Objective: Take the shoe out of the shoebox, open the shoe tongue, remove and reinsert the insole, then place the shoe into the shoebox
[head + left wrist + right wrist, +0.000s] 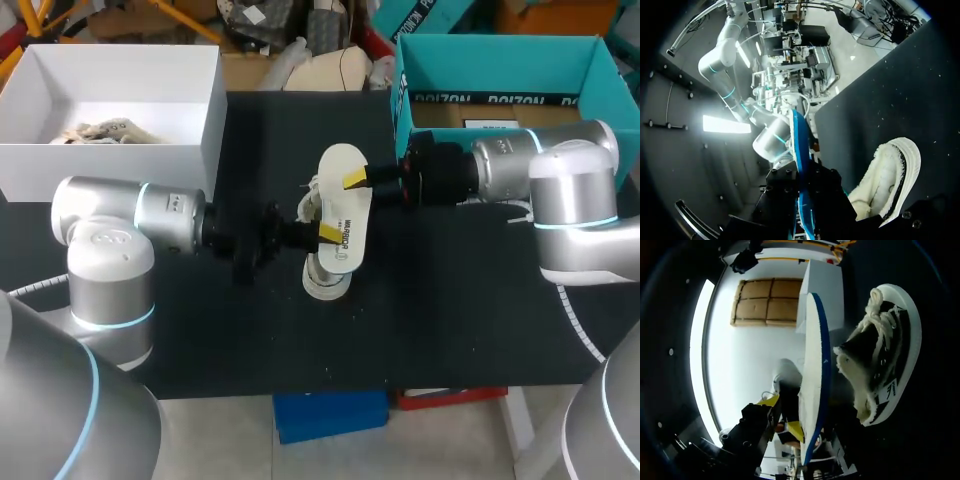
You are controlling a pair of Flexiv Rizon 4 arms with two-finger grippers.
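Presently the insole (343,205) is held flat over the shoe (322,282), which lies on the table (450,320). It is clamped by the left gripper (327,233) only, likely for reinsertion.

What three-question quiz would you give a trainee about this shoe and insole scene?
1. True or false: the insole is inside the shoe.
2. Look at the left end effector and the right end effector. Which grips the insole? A) left only B) right only C) both
3. Fill in: the shoe rests on the black ___.
Key: 1 false, it is held above the shoe; 2 A; 3 table.
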